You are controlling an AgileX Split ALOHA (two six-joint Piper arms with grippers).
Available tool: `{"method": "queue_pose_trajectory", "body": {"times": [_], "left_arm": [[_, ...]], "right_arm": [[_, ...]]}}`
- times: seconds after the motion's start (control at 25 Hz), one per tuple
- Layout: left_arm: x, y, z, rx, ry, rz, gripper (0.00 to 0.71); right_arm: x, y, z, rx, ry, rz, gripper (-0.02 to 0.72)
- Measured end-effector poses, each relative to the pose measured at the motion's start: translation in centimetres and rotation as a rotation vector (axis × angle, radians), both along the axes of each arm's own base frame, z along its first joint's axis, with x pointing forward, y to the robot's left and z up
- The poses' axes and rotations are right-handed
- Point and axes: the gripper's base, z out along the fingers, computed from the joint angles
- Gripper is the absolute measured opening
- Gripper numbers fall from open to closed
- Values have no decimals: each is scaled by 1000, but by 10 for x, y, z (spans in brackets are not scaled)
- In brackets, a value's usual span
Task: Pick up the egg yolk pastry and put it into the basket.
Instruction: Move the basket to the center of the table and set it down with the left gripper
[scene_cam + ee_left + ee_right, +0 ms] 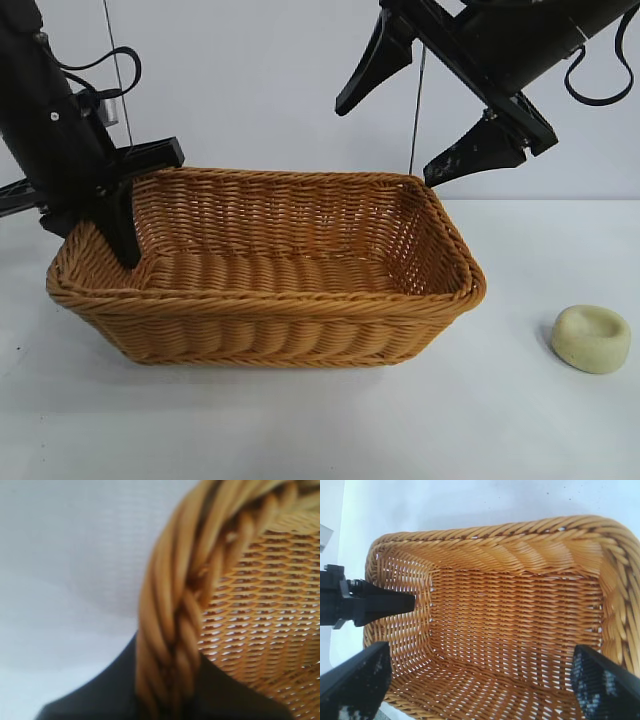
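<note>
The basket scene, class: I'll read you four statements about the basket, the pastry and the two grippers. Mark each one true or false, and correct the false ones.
1. The egg yolk pastry lies inside the basket. False: it lies on the table, beside the basket.
2. The left gripper is clamped on the basket's rim. True.
3. The right gripper holds the pastry. False: it hangs open and empty above the basket.
4. The basket is empty. True.
</note>
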Motion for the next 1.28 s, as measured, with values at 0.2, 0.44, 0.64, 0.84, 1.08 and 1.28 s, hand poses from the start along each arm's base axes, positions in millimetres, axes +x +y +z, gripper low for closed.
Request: {"method": "queue_pose_trajectory", "body": {"times": [0.2,0.44,0.64,0.84,1.08,1.28], "left_arm": [[5,-4,-22,-17,29,-57,93],[10,-4,-45,-3,49,-51,93],[12,-4,-46,6,30,-50,94],[12,-3,-46,8,30,-52,218],[12,-3,-46,16,27,-57,533],[9,2,-47,69,44,-106,636]], "right_arm": [[0,0,0,0,0,0,696],[0,0,0,0,0,0,696],[0,0,0,0,0,0,696],[0,0,0,0,0,0,696],[0,0,0,0,0,0,696],[0,0,0,0,0,0,696]]}}
